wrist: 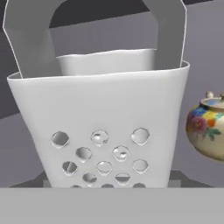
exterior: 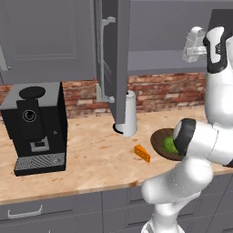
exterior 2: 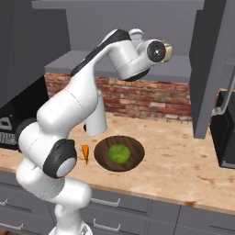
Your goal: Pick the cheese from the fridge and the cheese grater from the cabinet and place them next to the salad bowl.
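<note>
The cheese [exterior: 142, 153] already lies on the counter [exterior: 91, 154] beside the salad bowl [exterior: 160, 142]. The cheese grater [wrist: 103, 131] is at the cabinet shelf, held between the gripper's jaws.

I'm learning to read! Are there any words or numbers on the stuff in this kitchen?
No words or numbers can be read anywhere.
Coffee machine: round dial and grille, no label to read.
Cheese grater: only holes.
Teapot: painted flowers, no writing.
</note>
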